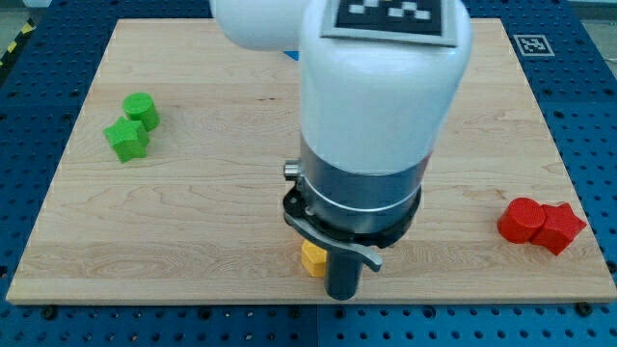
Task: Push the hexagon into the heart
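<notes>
Board (pixel 241 116): pale wood with fine grain, flat, lying on a blue perforated table (pixel 29 77).
Arm (pixel 381 106): glossy white cylinder topped by a black-and-white marker, then a grey metal band and a black collar, covering the middle of the board.
Rod (pixel 344 275): dark, straight, matte, standing upright under the collar near the view's bottom edge.
My tip (pixel 344 295): the rod's lower end, just to the view's right of the yellow block; touching or a hair apart, cannot tell.
Gripper: none fitted, so no open or closed state to give.
Yellow block (pixel 311 258): small, matte, angled faces; partly hidden by the collar, shape cannot be told for sure.
Green blocks: two, touching, at the view's upper left; one rounded (pixel 142 110), one star-like with notched edges (pixel 127 139).
Red blocks: two, touching, at the view's right edge; one rounded with facets (pixel 522 220), one star-shaped with pointed corners.
Heart: cannot pick it out among the blocks.
</notes>
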You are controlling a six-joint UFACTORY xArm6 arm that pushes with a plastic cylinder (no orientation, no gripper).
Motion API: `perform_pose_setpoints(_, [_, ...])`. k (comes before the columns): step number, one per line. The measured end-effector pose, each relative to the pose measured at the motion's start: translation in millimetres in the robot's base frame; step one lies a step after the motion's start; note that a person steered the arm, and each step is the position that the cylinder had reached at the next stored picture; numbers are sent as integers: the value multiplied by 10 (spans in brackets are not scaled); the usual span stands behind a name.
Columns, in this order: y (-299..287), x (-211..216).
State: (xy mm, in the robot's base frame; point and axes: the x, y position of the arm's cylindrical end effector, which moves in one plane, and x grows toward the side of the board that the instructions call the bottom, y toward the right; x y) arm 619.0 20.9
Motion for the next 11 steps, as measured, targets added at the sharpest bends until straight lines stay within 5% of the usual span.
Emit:
perform_pose_setpoints(7, [-160,-24])
perform_pose_setpoints(11, [9,-464])
